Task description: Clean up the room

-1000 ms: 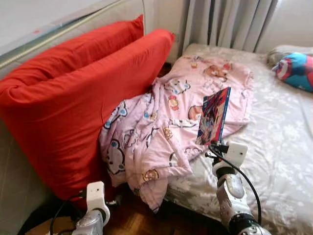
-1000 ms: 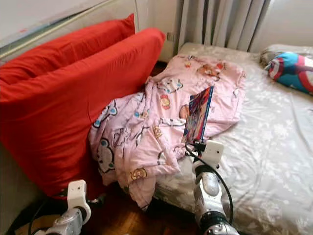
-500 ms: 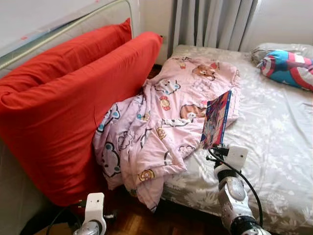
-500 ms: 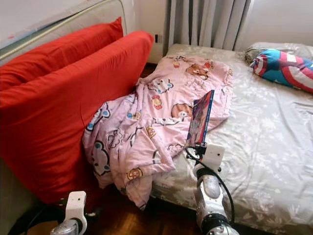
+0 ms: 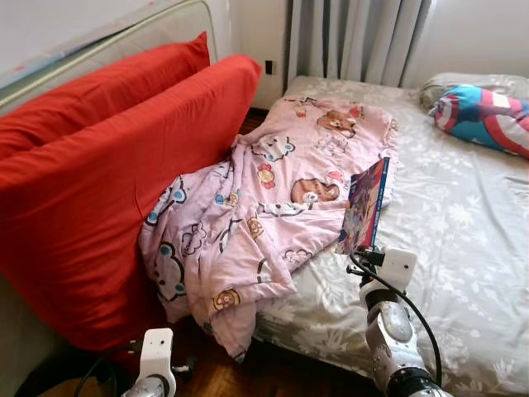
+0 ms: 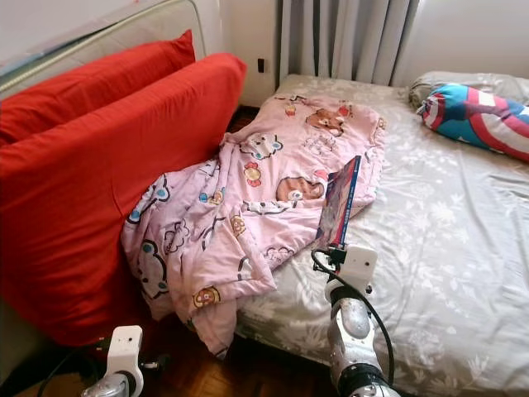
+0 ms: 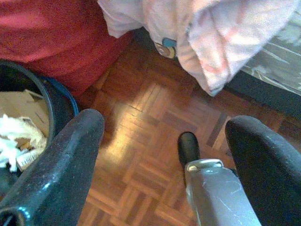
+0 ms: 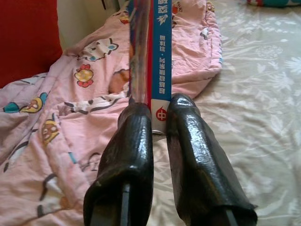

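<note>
the bed (image 5: 463, 207) is my landmark here. a big folded red mattress leans against its left side, and a pink cartoon quilt (image 5: 273, 207) spills off that same edge toward the parquet floor (image 7: 155, 141). a captain america pillow (image 5: 488, 116) lies at the bed's far right corner. the right gripper (image 8: 157, 110) is clamped on a blue-spined comic book (image 5: 364, 207), held upright over the bed's near edge just beside the quilt. the left gripper (image 7: 164, 136) hangs low off the bed's left side, fingers spread wide and empty, a bin of paper scraps (image 7: 23, 132) close by. to do this well, i'd keep the pinch firm and the book vertical while carrying it. since a second ago the whole view has shifted leftward; the grip looks unchanged.
</note>
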You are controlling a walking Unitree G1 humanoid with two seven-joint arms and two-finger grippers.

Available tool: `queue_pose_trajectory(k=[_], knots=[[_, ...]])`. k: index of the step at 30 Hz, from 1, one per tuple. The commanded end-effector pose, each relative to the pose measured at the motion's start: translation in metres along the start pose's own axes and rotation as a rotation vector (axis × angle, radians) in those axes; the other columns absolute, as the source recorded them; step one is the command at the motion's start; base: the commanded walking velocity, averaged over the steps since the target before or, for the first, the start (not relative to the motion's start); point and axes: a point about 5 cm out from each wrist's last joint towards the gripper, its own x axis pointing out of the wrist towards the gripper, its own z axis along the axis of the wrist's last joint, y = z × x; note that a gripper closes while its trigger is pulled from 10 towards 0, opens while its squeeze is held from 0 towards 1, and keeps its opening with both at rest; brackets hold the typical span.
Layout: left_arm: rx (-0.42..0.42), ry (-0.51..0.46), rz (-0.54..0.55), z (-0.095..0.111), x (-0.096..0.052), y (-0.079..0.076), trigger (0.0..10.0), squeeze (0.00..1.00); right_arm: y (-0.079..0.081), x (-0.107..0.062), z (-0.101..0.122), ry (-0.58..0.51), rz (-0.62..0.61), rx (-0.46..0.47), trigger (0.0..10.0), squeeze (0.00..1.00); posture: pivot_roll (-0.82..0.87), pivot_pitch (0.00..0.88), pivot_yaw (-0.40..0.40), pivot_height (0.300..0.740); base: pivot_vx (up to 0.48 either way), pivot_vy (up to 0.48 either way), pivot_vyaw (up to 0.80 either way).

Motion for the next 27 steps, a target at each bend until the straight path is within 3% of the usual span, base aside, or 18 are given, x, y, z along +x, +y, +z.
queue_pose_trajectory(k=[1,12,19,27], knots=[[0.013,0.028,0.003,-0.0074,-0.0014,0.0008,10.0,0.00,0.0006,0.0051,0.0136,-0.064,0.008,-0.008,10.0,0.00,0.00,0.023,0.044,0.740,0.000,-0.285,0.00],[0.004,0.020,-0.001,-0.0051,-0.0006,-0.0032,10.0,0.00,-0.0008,0.0061,0.0149,-0.064,-0.004,-0.004,10.0,0.00,0.00,0.034,0.037,0.740,0.000,-0.283,0.00],[0.006,0.015,-0.006,-0.0032,0.0000,-0.0053,10.0,0.00,-0.0016,0.0066,0.0157,-0.065,-0.007,-0.003,10.0,0.00,-0.01,0.036,0.039,0.740,0.000,-0.283,-0.68],[0.008,0.012,-0.005,-0.0019,0.0003,-0.0057,10.0,0.00,-0.0009,0.0072,0.0170,-0.072,-0.005,-0.007,10.0,0.00,-0.01,0.033,0.040,0.740,0.000,-0.285,0.00]])
